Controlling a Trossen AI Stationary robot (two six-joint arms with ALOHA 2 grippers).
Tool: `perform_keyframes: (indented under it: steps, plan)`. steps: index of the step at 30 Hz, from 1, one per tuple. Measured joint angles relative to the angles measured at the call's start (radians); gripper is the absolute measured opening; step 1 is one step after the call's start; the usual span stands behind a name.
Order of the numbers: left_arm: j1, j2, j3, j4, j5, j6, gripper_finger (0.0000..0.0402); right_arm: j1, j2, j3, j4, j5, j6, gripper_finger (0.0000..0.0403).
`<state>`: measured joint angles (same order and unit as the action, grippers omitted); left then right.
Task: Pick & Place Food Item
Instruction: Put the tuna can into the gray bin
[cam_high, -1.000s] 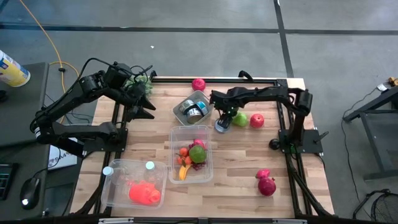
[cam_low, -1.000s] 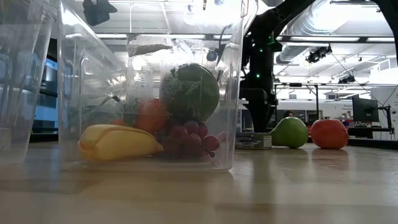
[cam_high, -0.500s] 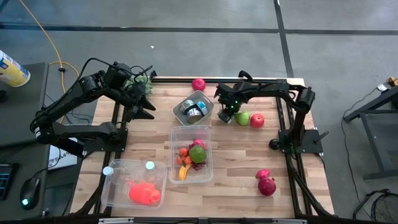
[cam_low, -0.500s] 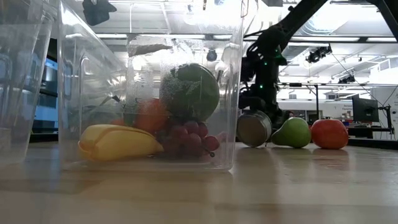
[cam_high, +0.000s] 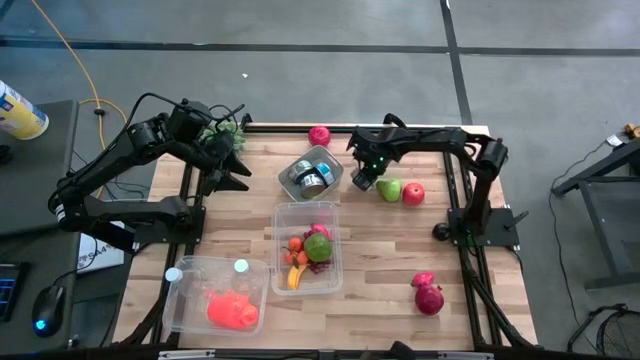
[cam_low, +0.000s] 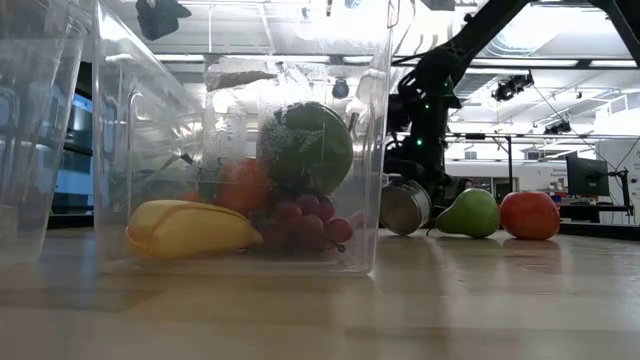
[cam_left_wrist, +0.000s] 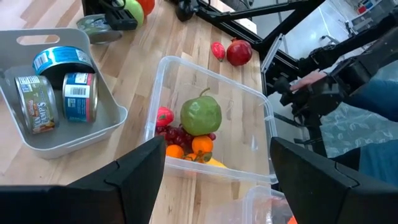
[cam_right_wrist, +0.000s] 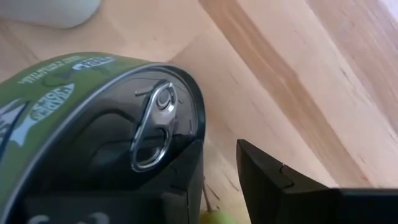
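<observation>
Green-labelled round tin can (cam_right_wrist: 93, 124), flat on the tabletop a second ago, now tilted on its edge there, against right gripper (cam_high: 364, 181) near the far edge.

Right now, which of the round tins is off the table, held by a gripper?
None; the green-labelled tin is on its edge on the table, against the right gripper beside the green pear; the other three sit in the grey tray.

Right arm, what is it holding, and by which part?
The right gripper holds nothing; a tin can is outside its jaws, pull-tab lid against one finger.
</observation>
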<state>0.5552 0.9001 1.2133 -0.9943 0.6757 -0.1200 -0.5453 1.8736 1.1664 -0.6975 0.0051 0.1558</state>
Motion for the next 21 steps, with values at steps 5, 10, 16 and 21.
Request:
perform_keyframes:
  steps: [5,10,16,21]
  plan:
    - [0.0,0.0,0.0,0.0,0.0,0.0,0.0281,-0.059,0.003,-0.004,-0.006,-0.168,0.005,0.0084]
    - [0.0,0.0,0.0,0.0,0.0,0.0,0.0281,-0.098,0.003,-0.004,-0.009,-0.224,0.007,0.0084]
    - [0.0,0.0,0.0,0.0,0.0,0.0,0.0281,-0.132,0.003,-0.003,-0.011,-0.292,0.005,0.0083]
    - [0.0,0.0,0.0,0.0,0.0,0.0,0.0281,-0.155,0.003,-0.002,-0.015,-0.22,0.004,0.0083]
